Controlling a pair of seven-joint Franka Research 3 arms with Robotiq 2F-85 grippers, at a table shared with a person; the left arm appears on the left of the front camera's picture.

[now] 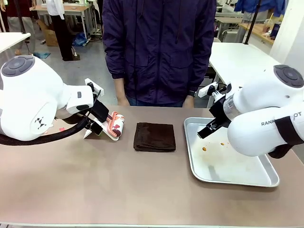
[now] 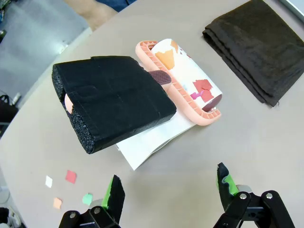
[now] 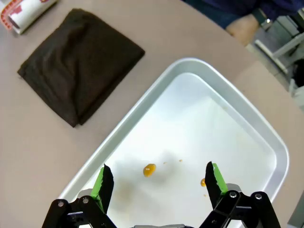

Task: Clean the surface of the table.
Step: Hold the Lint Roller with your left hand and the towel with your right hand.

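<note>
Tan-brown and matte, the worktop runs wide across my front view. A dark folded cloth lies mid-way along, nearer the far edge, and a silver tray sits towards the right edge (a few orange drops in it). Near the left edge lie a black foam block, a pink-framed roller and small paper scraps. A person in a dark jacket stands at the far edge, with white tables behind. My left hand points at the block, fingers spread and released. My right hand hangs over the tray, also released.
</note>
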